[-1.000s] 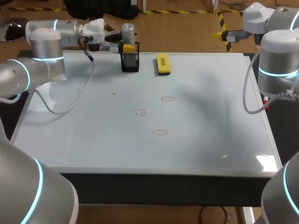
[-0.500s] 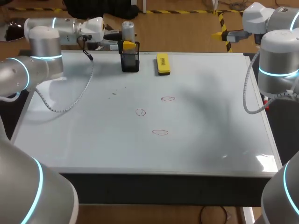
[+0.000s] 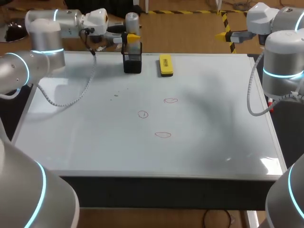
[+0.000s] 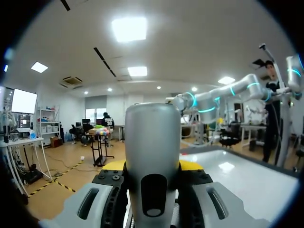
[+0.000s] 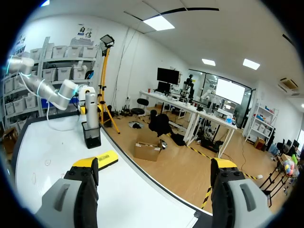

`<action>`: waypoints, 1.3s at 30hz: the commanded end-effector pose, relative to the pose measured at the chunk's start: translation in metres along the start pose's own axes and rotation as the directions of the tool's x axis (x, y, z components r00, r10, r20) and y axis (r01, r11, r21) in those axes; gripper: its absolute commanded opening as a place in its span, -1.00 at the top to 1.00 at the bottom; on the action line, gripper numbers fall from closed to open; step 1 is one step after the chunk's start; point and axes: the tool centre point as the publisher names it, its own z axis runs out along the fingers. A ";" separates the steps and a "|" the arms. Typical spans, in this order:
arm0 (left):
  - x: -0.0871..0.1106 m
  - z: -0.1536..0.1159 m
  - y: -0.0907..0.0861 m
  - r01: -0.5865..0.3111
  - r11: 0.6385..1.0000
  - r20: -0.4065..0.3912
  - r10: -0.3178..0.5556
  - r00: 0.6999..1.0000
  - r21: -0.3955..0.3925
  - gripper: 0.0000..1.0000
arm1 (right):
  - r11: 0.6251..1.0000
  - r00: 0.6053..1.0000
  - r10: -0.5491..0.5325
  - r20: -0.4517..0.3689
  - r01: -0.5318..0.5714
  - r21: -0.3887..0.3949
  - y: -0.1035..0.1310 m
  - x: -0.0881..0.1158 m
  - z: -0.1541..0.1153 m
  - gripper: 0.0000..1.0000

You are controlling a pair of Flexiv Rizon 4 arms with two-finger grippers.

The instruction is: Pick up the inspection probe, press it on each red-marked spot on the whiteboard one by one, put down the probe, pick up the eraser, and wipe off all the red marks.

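Observation:
The inspection probe (image 3: 132, 21), a silver cylinder, stands upright over the black holder (image 3: 132, 62) at the whiteboard's far edge. My left gripper (image 3: 132, 39) is shut on it from the side. The left wrist view shows the probe (image 4: 152, 137) clamped between that gripper's (image 4: 152, 166) yellow tips. I cannot tell whether the probe's lower end is clear of the holder. The yellow eraser (image 3: 165, 64) lies to the holder's right. Three red marks (image 3: 170, 100) (image 3: 143, 114) (image 3: 162, 135) sit mid-board. My right gripper (image 5: 154, 166) is open and empty, off the board's far right corner (image 3: 223, 35).
The whiteboard (image 3: 213, 123) covers most of the table top. In the right wrist view the probe (image 5: 91, 107), holder (image 5: 91, 135) and eraser (image 5: 105, 159) line up along the board's far edge. A grey cable (image 3: 71, 102) hangs from the left arm over the board's left part.
My left gripper has tightened on the probe and risen, drawing the probe upward from the holder. The right arm has stayed still.

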 end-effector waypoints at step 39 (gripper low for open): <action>0.094 0.012 -0.075 0.003 0.998 -0.023 -0.005 1.000 -0.071 1.00 | 1.000 1.000 0.000 -0.001 0.000 0.000 0.000 0.000 0.000 -1.00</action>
